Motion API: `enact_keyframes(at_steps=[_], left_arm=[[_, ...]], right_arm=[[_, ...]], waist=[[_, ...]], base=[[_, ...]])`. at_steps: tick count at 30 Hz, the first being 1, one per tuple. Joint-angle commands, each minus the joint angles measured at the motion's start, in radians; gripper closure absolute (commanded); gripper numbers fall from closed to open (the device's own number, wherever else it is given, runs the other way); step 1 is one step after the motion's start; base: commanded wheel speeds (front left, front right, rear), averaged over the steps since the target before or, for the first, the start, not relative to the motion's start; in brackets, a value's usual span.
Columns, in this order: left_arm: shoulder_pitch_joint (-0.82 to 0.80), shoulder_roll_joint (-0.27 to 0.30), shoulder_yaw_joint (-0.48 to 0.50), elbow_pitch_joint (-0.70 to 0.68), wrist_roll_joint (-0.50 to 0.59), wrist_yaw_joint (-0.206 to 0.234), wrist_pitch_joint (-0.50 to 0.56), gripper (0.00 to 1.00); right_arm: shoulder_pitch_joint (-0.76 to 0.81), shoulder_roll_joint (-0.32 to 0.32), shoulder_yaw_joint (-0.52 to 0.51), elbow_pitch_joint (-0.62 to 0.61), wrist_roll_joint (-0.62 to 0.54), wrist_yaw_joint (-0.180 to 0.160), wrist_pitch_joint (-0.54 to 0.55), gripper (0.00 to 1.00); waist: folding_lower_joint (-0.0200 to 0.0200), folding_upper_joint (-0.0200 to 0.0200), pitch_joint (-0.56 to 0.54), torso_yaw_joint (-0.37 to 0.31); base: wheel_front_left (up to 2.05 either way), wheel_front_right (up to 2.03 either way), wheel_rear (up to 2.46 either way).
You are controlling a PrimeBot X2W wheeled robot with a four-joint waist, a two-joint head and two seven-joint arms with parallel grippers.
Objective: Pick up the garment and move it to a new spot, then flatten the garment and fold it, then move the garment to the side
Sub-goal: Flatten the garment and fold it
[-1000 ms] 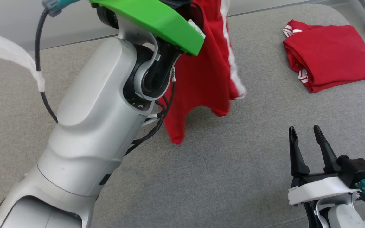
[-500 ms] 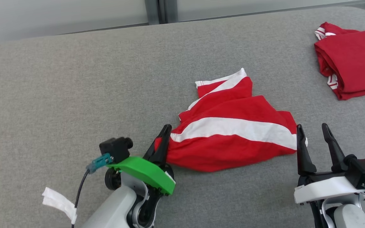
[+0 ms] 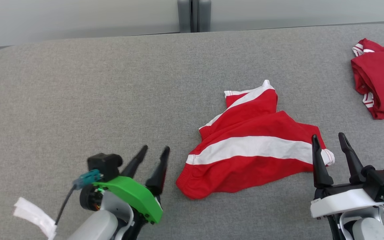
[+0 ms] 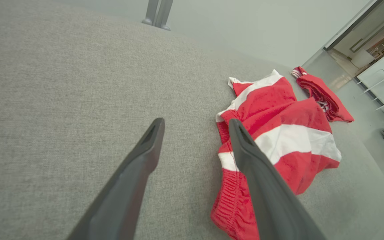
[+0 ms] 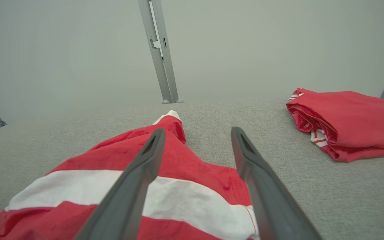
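A pair of red shorts (image 3: 245, 150) with a broad white stripe lies crumpled on the grey cloth-covered table (image 3: 95, 100), right of centre near the front edge and between the two arms.

From the head view, the left gripper (image 3: 155, 147) sits just left of the shorts. Its fingers are spread with nothing between them, and a strip of bare table separates them from the cloth. A green cover (image 3: 132, 196) caps its wrist, and a white tag (image 3: 33, 216) hangs from its cable. The right gripper (image 3: 328, 135) is at the shorts' right end, fingers likewise apart and empty. Its left finger crosses the white hem there, but this angle does not show whether it touches.

The left wrist view adds the gathered elastic waistband (image 4: 232, 203) at the end of the shorts nearest that gripper. Here the gripper's own finger overlaps the cloth, an overlap that the head view resolves as a gap. This view also takes in an open doorway (image 4: 362, 46) beyond the table.

The right wrist view looks low along the striped cloth, with both fingers over it. It gives the side of a folded red garment (image 5: 348, 123) at the table's far right, showing stacked layers with white trim. The head view shows that garment from above, well apart from the shorts. A grey post (image 5: 158, 53) rises behind the table's far edge.
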Motion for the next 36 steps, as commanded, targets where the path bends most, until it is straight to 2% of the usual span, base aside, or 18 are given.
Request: enact_keyframes(at_steps=[1,4,11,16,23,25,26,27,28,33,36], left_arm=[[-0.017,0.006,-0.026,-0.005,-0.004,0.003,0.05,0.0],[-0.026,-0.028,-0.047,0.005,-0.062,-0.009,0.14,0.0],[-0.047,-0.091,0.018,0.094,-0.294,-0.067,0.302,0.0],[-0.071,-0.09,0.041,0.148,-0.346,-0.094,0.345,0.0],[-0.09,-0.095,0.041,0.201,-0.363,-0.127,0.366,0.0],[-0.092,-0.101,0.045,0.21,-0.369,-0.14,0.362,0.33],[-0.094,-0.104,0.047,0.214,-0.37,-0.147,0.357,0.68],[-0.095,-0.108,0.047,0.216,-0.374,-0.156,0.357,0.96],[-0.094,-0.113,0.047,0.218,-0.38,-0.165,0.361,1.0],[-0.094,-0.109,0.04,0.211,-0.363,-0.201,0.341,1.0],[-0.088,-0.087,0.034,0.186,-0.314,-0.219,0.285,1.0]], right_arm=[[0.012,-0.003,0.004,0.0,-0.003,-0.002,0.0,0.0],[0.003,-0.004,0.017,0.003,0.0,-0.002,0.0,0.0],[-0.009,-0.01,0.018,-0.005,0.0,-0.002,0.0,0.0],[-0.015,-0.011,0.018,-0.007,0.001,-0.002,0.0,0.0],[-0.014,-0.014,0.019,-0.011,-0.003,-0.002,0.0,0.0],[-0.015,-0.016,0.017,-0.012,-0.004,-0.002,0.0,0.0],[-0.014,-0.018,0.016,-0.012,-0.004,-0.002,0.0,0.0],[-0.014,-0.019,0.014,-0.013,-0.004,-0.002,0.0,0.0],[-0.013,-0.02,0.013,-0.014,-0.005,-0.002,0.0,0.0],[-0.001,-0.025,0.005,-0.014,-0.007,-0.002,0.0,0.0],[0.009,-0.026,0.007,-0.013,-0.009,-0.002,0.0,0.0]], waist=[[-0.0001,0.0,0.001,-0.002],[-0.0001,0.0,0.007,-0.012],[-0.0001,0.0,0.025,-0.038],[-0.0001,0.0,0.038,-0.056],[-0.0001,0.0,0.049,-0.069],[-0.0001,0.0,0.05,-0.071],[-0.0001,0.0,0.051,-0.071],[-0.0001,0.0,0.051,-0.071],[-0.0001,0.0,0.051,-0.069],[-0.0001,0.0,0.04,-0.059],[-0.0001,0.0,0.03,-0.049]], base=[[0.0,0.0,0.0],[0.0,0.0,0.0],[0.0,0.0,0.0],[0.0,0.0,0.0],[0.0,0.0,0.0],[0.0,0.0,0.0],[0.0,0.0,0.0],[0.0,0.0,0.0],[0.0,0.0,0.0],[0.0,0.0,0.0],[0.0,0.0,0.0]])
